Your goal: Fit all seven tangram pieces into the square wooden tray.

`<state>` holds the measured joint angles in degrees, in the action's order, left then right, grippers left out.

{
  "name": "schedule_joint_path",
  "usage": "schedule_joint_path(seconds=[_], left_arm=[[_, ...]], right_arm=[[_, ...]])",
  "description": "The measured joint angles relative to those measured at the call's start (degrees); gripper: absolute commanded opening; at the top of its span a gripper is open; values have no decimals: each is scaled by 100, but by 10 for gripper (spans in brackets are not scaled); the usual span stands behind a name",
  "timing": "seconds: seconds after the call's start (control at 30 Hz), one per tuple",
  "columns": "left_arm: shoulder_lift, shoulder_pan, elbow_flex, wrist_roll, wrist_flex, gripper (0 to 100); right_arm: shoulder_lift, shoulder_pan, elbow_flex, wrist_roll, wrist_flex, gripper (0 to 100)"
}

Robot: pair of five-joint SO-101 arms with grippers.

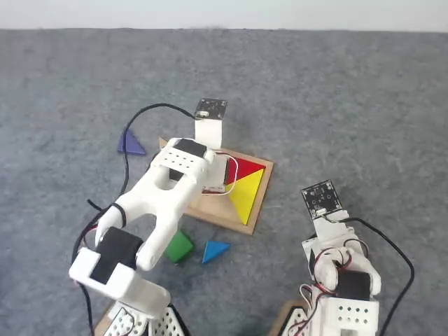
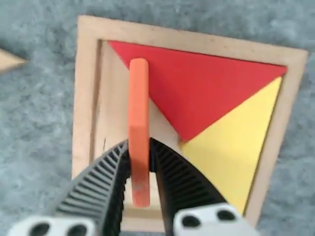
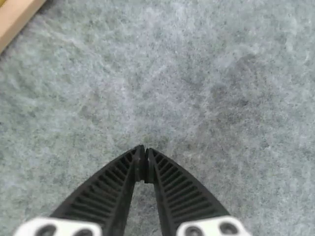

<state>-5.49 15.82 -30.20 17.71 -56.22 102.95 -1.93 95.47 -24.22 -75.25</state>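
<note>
Jaws of the left gripper (image 2: pixel 139 147) clamp the orange piece (image 2: pixel 138 98), held on edge over the bare part of the wooden tray (image 2: pixel 84 98), beside the red triangle (image 2: pixel 197 83) and yellow triangle (image 2: pixel 231 152) lying flat inside. The right gripper (image 3: pixel 144 153) hangs clenched on nothing above the grey carpet (image 3: pixel 221 73). A green piece (image 1: pixel 178 246), blue triangle (image 1: pixel 215 250) and purple triangle (image 1: pixel 129 143) lie outside the tray.

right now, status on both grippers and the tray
Left gripper shut on orange piece, on edge over tray. Right gripper shut, over mat. Red triangle, yellow triangle seated beside the gap.
</note>
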Motion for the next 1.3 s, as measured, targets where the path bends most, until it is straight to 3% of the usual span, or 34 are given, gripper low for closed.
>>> schedule_joint_path(seconds=[0.63, 0.9, 1.3], left_arm=[[-158, 0, -53, -563, 0, 17], [545, -281, -369, -686, 0, 173], [686, -510, -466, -958, 0, 177]], right_arm=[[0, 0, 0, 0, 0, 8], [0, 0, 0, 0, 0, 8], [0, 0, 0, 0, 0, 8]])
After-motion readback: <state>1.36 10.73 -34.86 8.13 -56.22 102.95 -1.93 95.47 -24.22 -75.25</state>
